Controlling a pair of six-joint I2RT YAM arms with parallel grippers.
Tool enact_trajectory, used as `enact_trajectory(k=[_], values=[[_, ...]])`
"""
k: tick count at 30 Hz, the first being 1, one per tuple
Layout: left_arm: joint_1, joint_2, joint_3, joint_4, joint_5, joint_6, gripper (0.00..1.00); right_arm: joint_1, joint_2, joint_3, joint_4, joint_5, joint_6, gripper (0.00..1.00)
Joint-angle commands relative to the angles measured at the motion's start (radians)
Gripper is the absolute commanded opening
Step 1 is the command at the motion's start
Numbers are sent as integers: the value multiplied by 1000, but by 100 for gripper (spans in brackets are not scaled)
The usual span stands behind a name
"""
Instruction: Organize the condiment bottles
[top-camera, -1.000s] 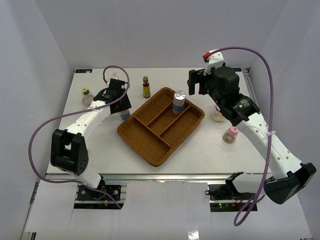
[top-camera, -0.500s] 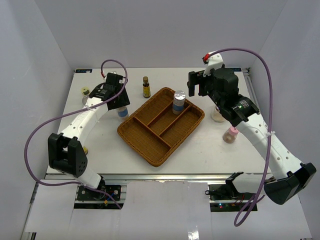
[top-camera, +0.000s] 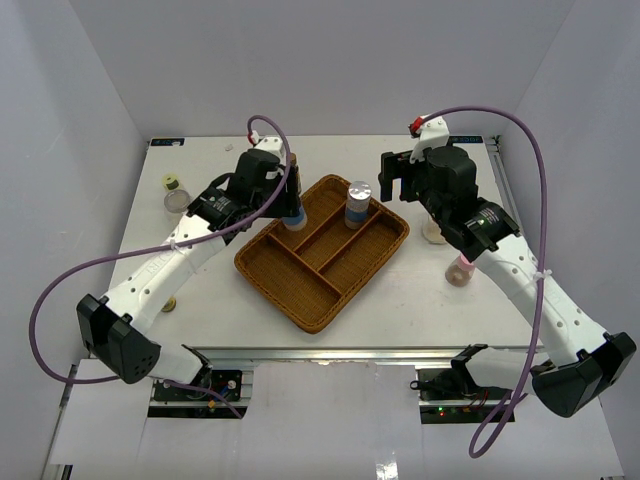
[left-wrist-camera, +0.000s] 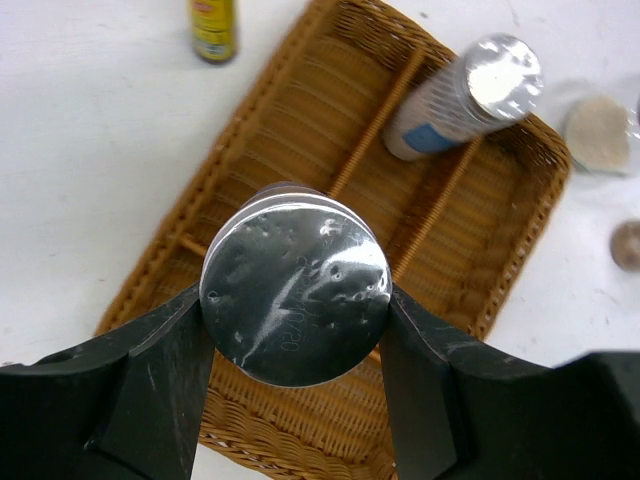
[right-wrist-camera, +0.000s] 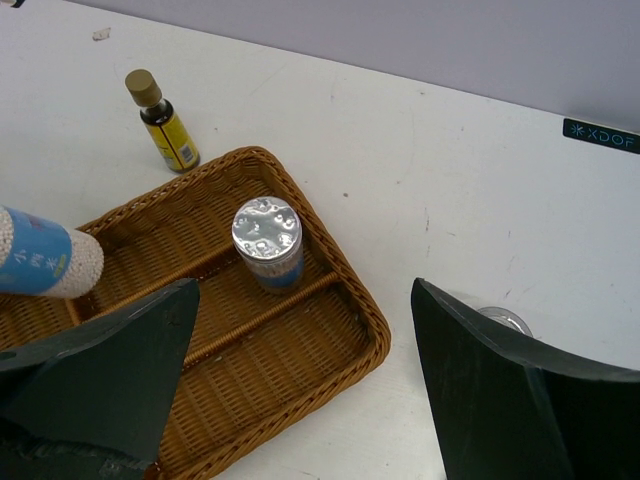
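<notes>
White, wall-enclosed surface (top-camera: 420, 300) carries a brown woven divided tray (top-camera: 262, 283) at its centre. The left end effector (left-wrist-camera: 293, 300) grips a silver-capped blue-labelled cylinder (right-wrist-camera: 45, 262), held above the tray's far-left part. A second such cylinder (top-camera: 358, 204) stands upright in the tray's far end. The right end effector (right-wrist-camera: 305, 300) hangs open near the tray's far-right corner. A slim amber bottle (right-wrist-camera: 165, 125) stands beyond the tray's far-left edge.
</notes>
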Motion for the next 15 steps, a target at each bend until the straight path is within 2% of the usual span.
enact_trajectory(k=[1,5,15], values=[[-49,-43,-19,140,24,19,0,-1,-47,-31,20,43,19,93],[-83,-12,-48,218,23,61,0,-1,-62,-58,32,50,25,93],[-140,95,-59,299,1,103,0,-1,-75,-64,21,72,18,93]])
